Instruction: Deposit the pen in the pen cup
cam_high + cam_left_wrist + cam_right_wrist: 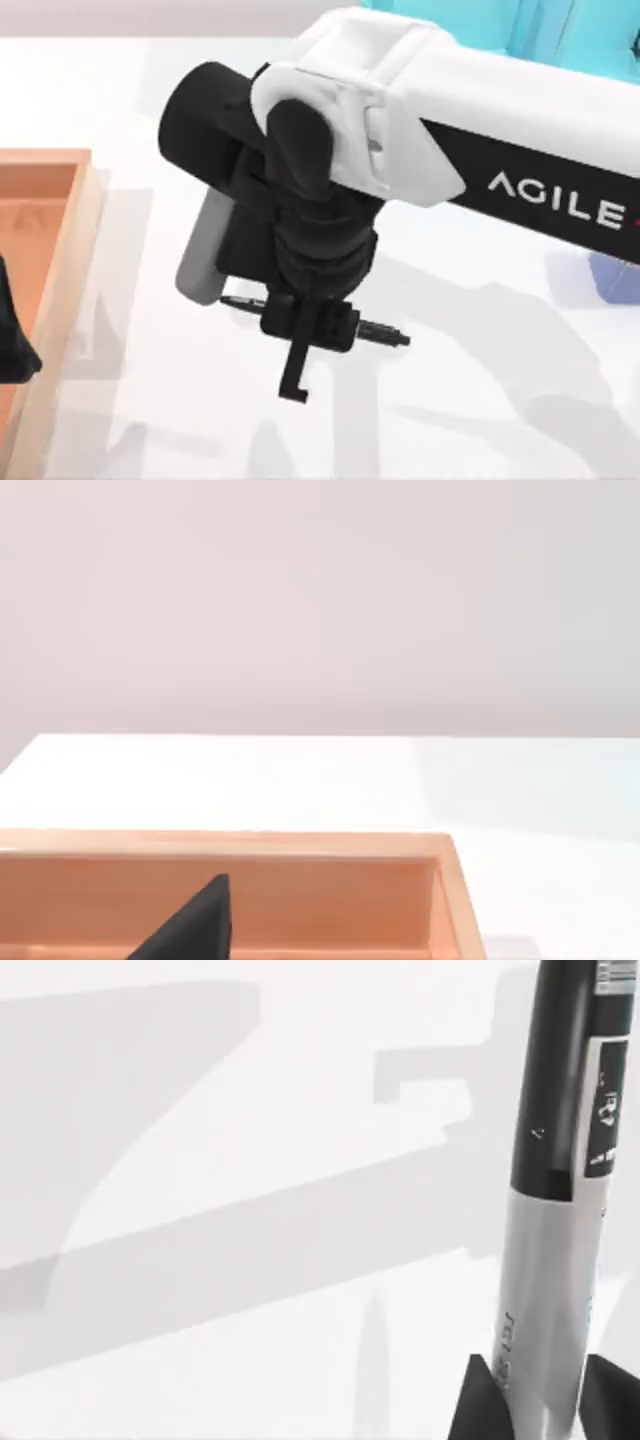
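In the right wrist view, the 2 dark fingertips (478, 1400) are sitting at the lower right of the frame on either side of the pen (548, 1260), with its grey barrel between them and its black end running up toward the upper right; the jaws are narrowed onto it. In the top view, the right gripper (310, 325) is reaching down at the lower centre of the frame, and the pen is lying crosswise under it, a black tip poking out at each side, above the white table (480, 400).

Farther off, the pen cup (615, 275) is showing as a periwinkle patch at the right edge, partly hidden behind the arm. The wooden tray (60, 260) is lying along the left edge, with the left gripper (15, 350) parked over it; I cannot tell how its jaws are standing. The turquoise shelf unit (580, 30) is filling the upper right corner.

Judging by this, the carry is the step in hand: keeping the squeeze firm, tilting the pen upright and centring it over the cup before releasing.
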You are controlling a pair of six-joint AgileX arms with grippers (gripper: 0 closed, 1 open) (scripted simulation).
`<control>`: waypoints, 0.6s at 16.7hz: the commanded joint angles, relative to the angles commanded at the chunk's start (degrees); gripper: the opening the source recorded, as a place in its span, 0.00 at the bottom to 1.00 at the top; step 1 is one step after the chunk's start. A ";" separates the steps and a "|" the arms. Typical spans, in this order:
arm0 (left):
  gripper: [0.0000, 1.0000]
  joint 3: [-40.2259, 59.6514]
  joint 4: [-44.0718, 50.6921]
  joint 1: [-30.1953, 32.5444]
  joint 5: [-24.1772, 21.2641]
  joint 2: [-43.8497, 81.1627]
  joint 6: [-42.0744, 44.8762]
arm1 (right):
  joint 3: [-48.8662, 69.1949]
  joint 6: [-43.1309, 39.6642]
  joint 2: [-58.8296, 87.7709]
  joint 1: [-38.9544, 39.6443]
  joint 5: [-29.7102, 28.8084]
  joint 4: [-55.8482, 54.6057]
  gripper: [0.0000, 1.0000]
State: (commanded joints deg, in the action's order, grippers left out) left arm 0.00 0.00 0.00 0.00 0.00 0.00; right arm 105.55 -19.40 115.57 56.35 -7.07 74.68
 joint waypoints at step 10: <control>1.00 0.00 0.00 0.00 0.00 0.00 0.00 | -1.63 1.30 -2.71 -1.18 3.55 -0.94 0.00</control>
State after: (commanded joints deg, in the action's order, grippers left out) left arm 0.00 0.00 0.00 0.00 0.00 0.00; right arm 103.91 -18.10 112.85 55.17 -3.53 73.74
